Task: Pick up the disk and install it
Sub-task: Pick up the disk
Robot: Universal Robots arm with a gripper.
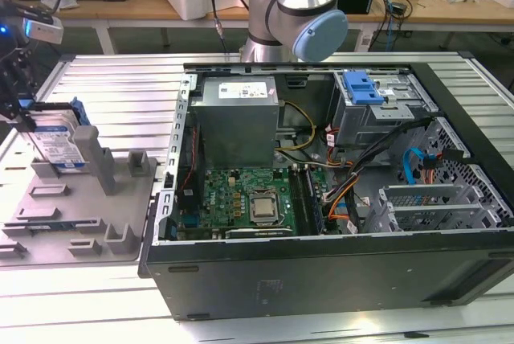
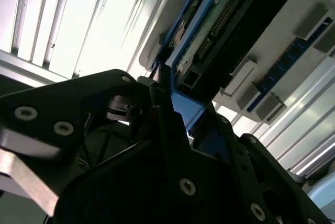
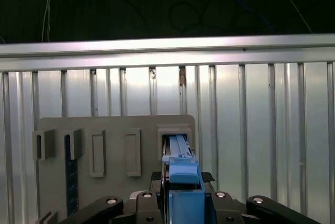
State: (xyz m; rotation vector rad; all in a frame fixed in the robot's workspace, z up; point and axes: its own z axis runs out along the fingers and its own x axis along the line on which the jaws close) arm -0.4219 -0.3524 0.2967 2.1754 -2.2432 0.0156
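The disk (image 1: 60, 139) stands on edge at the exterior view's left, a silver drive with a white-and-blue label in a blue carrier bracket. Its lower end sits at a slot of the grey fixture plate (image 1: 88, 215); I cannot tell whether it still rests in that slot. My gripper (image 1: 22, 111) is opening at the bracket's upper edge. In the first wrist view the disk (image 3: 180, 174) runs edge-on between my gripper (image 3: 180, 182) fingers, pointing at the slot (image 3: 175, 131). In the second wrist view the disk (image 2: 225, 30) shows its connector end beyond the gripper (image 2: 172, 101).
The open computer case (image 1: 321, 272) lies at the exterior view's centre and right. It holds a grey power-supply box (image 1: 238, 119), a motherboard (image 1: 249, 199) and a grey drive cage with a blue latch (image 1: 363, 87). Upright posts (image 1: 100, 159) stand on the fixture plate. The arm's base (image 1: 293, 6) rises behind the case.
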